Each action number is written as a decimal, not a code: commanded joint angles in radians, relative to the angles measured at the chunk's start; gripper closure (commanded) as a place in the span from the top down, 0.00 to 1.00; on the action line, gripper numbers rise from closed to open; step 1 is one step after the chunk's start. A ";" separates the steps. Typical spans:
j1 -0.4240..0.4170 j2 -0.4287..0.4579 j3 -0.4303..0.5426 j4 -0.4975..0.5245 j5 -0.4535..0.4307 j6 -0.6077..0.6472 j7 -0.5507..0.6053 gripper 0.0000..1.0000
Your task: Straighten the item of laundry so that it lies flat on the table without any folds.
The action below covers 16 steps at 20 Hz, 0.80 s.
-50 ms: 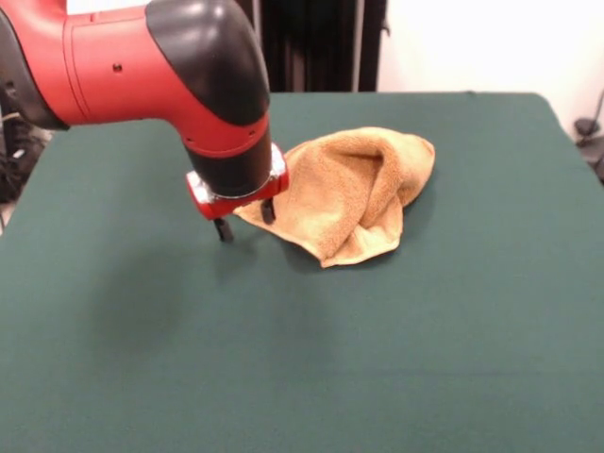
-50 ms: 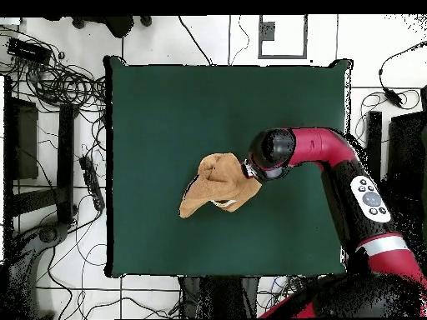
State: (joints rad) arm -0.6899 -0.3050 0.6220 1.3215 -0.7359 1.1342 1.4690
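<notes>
The item of laundry [image 1: 354, 193] is an orange-tan terry towel, crumpled and folded over itself in a rough triangle on the green table [image 1: 142, 359]. My gripper [image 1: 245, 220] is down at the towel's left corner. Its two dark fingers stand apart, open: one finger [image 1: 224, 229] is over bare cloth just left of the towel, the other rests at the towel's edge. In the overhead view the towel [image 2: 218, 185] lies near the middle of the table [image 2: 167, 108]. There the arm's black wrist [image 2: 271, 150] covers the gripper at the towel's right side.
The red arm [image 2: 334, 158] reaches in across the table's right side in the overhead view. Cables and stands [image 2: 58, 83] crowd the floor left of the table. In the front view, dark equipment [image 1: 321, 42] stands behind the far edge.
</notes>
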 commanded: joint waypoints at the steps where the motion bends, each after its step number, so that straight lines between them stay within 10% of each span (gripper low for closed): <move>1: 0.049 -0.047 -0.013 0.015 -0.053 0.079 -0.280 1.00; 16: 0.145 0.105 -0.083 -0.070 -0.196 -0.042 -0.147 1.00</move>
State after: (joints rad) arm -0.6052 -0.3265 0.5547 1.2906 -0.8669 1.1398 1.4690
